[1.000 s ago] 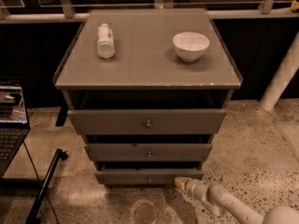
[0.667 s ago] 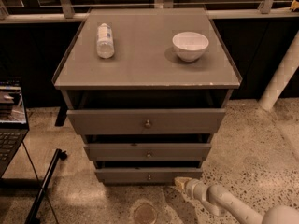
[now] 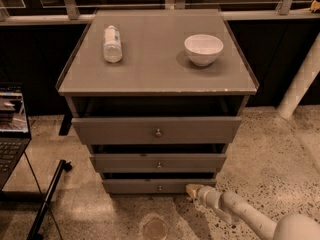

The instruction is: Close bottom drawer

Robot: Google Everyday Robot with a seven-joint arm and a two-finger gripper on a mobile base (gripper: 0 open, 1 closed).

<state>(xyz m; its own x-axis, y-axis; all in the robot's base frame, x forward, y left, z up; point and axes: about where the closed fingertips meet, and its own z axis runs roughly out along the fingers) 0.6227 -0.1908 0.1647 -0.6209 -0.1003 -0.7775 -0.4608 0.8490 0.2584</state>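
- Little has moved: the gripper (image 3: 192, 189) stays near the floor at the right end of the bottom drawer (image 3: 145, 186).
- This drawer, lowest in the grey bench (image 3: 150, 79), has a slim grey front and a small round knob (image 3: 159, 187), and stands slightly open.
- Whether the gripper is spread or pressed together, I cannot tell.

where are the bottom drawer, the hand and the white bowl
bottom drawer (image 3: 159, 186): camera view, centre of its grey front
hand (image 3: 193, 189): camera view, its tip, low by the bottom drawer's right end
white bowl (image 3: 203, 48): camera view, middle of its inside
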